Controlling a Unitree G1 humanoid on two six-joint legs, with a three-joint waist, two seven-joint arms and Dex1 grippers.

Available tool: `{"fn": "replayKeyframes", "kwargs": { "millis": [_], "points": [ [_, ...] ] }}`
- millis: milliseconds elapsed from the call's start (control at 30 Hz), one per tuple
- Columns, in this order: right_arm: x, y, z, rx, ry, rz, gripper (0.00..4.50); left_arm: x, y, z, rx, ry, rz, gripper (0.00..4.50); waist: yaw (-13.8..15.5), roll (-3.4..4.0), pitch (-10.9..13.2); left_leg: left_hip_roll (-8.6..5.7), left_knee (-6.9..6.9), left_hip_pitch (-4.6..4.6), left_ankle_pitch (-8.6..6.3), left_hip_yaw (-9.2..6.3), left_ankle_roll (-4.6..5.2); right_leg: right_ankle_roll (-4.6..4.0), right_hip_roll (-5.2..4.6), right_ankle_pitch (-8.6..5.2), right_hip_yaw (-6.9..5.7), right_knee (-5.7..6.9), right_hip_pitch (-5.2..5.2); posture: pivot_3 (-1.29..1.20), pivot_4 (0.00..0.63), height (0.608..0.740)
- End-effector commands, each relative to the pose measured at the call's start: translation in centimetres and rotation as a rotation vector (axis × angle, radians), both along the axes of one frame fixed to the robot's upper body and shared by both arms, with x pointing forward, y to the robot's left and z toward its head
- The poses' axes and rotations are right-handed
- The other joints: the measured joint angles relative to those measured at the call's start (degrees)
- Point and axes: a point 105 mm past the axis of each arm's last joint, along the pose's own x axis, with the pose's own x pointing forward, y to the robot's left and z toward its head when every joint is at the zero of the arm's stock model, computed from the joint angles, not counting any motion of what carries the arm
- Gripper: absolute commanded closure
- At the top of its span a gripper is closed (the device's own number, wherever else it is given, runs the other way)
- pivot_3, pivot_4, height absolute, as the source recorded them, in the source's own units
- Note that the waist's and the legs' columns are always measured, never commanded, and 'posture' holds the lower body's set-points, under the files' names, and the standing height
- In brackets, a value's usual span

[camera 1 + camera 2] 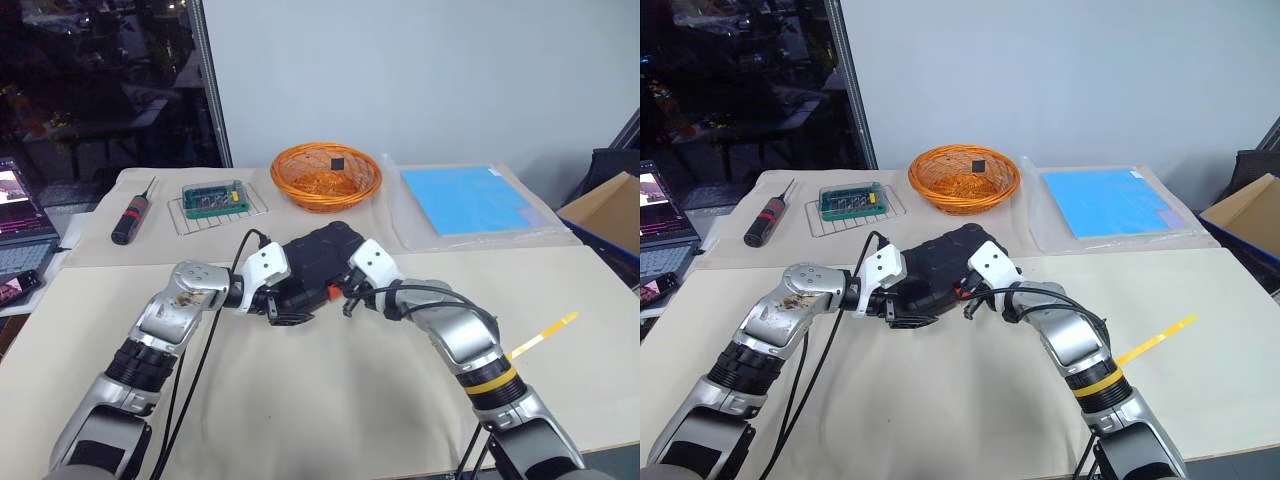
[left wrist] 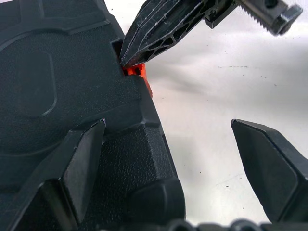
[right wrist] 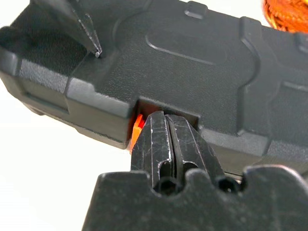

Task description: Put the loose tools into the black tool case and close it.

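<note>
The black tool case (image 1: 318,255) lies shut in the middle of the table, ribbed shell up. Its small orange latch (image 3: 137,128) sits in a notch on the front edge. My right gripper (image 3: 166,121) is shut, and its joined tips press into that notch right against the latch. My left gripper (image 1: 284,312) is open over the case's near left corner. One of its fingers (image 2: 82,166) rests on the lid and the other hangs off the edge above the tabletop. A loose screwdriver is in view.
Behind the case stands an orange wicker basket (image 1: 326,176). A green tray on a wire rack (image 1: 214,200) and a black screwdriver with a red band (image 1: 130,218) lie far left. A blue sheet (image 1: 470,200), a cardboard box (image 1: 610,212) and a yellow strip (image 1: 545,335) are to the right.
</note>
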Motion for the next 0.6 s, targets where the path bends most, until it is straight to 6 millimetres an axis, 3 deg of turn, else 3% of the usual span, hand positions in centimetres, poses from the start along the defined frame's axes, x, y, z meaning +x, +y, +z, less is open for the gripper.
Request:
{"fn": "replayKeyframes", "kwargs": {
  "millis": [33,167,300,367,467,533,600],
  "points": [
    [-1.7,-1.8,-7.2,-0.157,0.219,-0.043,4.43,-0.5,0.2,-1.9,0.037,0.069,0.008,0.00,0.06,0.03,-0.15,0.00,-0.03,0.01,0.01,0.00,-0.01,0.00,-0.01,0.00,-0.19,-0.04,0.00,0.00,0.150,0.740],
    [-1.2,-2.0,-6.5,-0.147,0.206,-0.053,4.43,-0.3,0.2,-2.0,0.039,0.069,0.011,0.00,0.05,0.03,-0.29,0.01,-0.03,0.05,0.04,0.01,-0.06,0.00,-0.34,0.01,-0.37,-0.03,0.00,0.00,0.150,0.740],
    [-0.6,-1.5,-4.0,-0.030,0.160,-0.068,4.43,-0.2,0.3,-2.0,0.035,0.062,0.015,0.00,0.15,0.03,-0.29,0.01,-0.08,0.06,0.03,0.01,-0.07,0.01,-0.55,0.01,-0.61,-0.03,-0.04,0.00,0.150,0.740],
    [-0.5,-0.6,-1.2,0.078,0.055,-0.021,4.43,-0.4,0.1,-1.5,0.001,0.028,0.002,0.00,0.26,0.06,-0.26,0.00,-0.12,0.03,0.03,0.01,-0.07,0.02,-0.69,0.01,-0.79,-0.03,-0.08,0.00,0.150,0.740],
    [-1.8,0.0,5.5,0.377,-0.184,0.065,4.43,-0.6,-0.7,1.3,-0.196,-0.054,0.002,0.00,0.37,0.23,0.11,-0.01,-0.13,-0.16,0.03,0.02,-0.08,0.05,-0.85,0.03,-0.97,-0.11,-0.21,0.00,0.150,0.740],
    [-3.1,-1.8,7.6,0.476,-0.207,0.074,4.43,-1.4,-0.5,2.5,-0.282,-0.025,-0.020,0.00,0.63,0.39,0.88,-0.05,-0.12,-0.59,0.04,0.02,-0.09,0.41,-0.90,0.32,-0.96,-0.15,-0.44,0.00,0.150,0.740],
    [-4.7,-3.8,8.1,0.439,-0.225,0.100,4.43,-2.0,0.2,3.7,-0.378,0.001,-0.005,0.00,0.89,0.41,1.04,-0.18,-0.04,-1.80,0.38,0.05,-0.22,0.25,-0.75,1.15,-0.97,-0.06,-1.44,0.00,0.150,0.740]
  ]
}}
